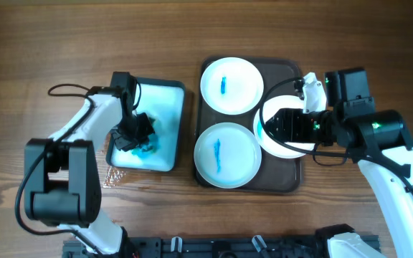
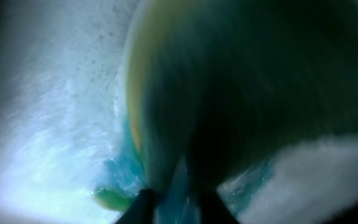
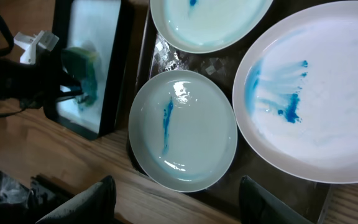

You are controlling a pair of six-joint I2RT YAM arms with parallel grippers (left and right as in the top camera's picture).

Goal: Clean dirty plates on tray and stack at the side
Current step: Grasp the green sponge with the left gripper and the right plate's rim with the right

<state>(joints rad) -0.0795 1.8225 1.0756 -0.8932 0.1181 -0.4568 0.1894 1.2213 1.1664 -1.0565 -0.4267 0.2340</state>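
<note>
Three white plates sit on 1 dark tray (image 1: 284,180) mid-surface, each w/ a blue smear: far plate (image 1: 231,84), near plate (image 1: 226,155), right plate (image 1: 287,149). One dark-rimmed tub (image 1: 162,97) lies just left of the tray, w/ a thin strip of wood between them. One sponge (image 1: 143,145), green w/ blue on it, is inside the tub. Two arms, 1 per side.

Edges & room: far and near plates are almost rim to rim. The right plate crowds both, and its right edge hangs over the tray's right rim. Little bare tray shows, only the far-right and near-right corners and the gaps btwn plates. The wooden surface (image 1: 49,43) is open at far left, near left and far right.

Left pincer (image 1: 136,136) is down in the tub's near-left part, closed on the sponge. In the left wrist view the sponge (image 2: 229,93) fills the frame, blurred, at the fingertips.

Right pincer (image 1: 269,129) hovers over the right plate's left side, near the smear, fingers spread wide w/ nothing btwn them. In the right wrist view, the near plate (image 3: 182,127) lies btwn its two fingers (image 3: 98,199), and the right plate (image 3: 316,93) is further right.
</note>
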